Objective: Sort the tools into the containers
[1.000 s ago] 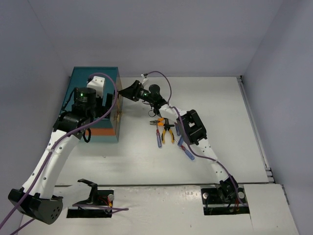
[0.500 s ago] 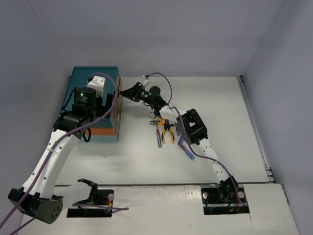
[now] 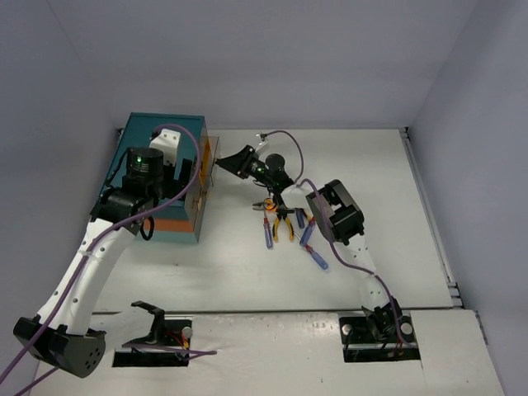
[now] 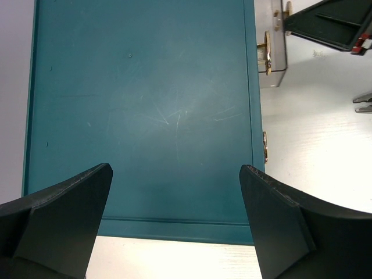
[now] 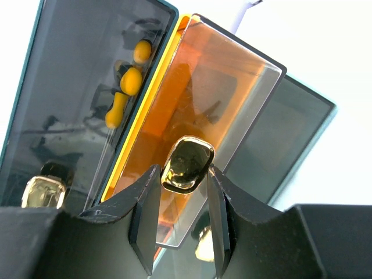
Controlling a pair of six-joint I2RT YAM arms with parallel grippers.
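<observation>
Tight clench from the right fingers [image 5: 142,215] on the brass knob [image 5: 187,164], clear-fronted drawer [image 5: 224,104] standing partway out of the teal chest [image 4: 139,116], left fingers [image 4: 64,197] spread wide above the chest's top, gripping nothing, tools [image 3: 285,223] clustered on the desk [image 3: 379,181], apart from the chest.

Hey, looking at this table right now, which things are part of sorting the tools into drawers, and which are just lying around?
Part of the job:
teal chest
its drawer, partly out
brass knob, pinched by the right gripper
tools, loose beside the chest
left gripper, open above the chest

Just lying about:
purple cable
black bracket at the near edge
</observation>
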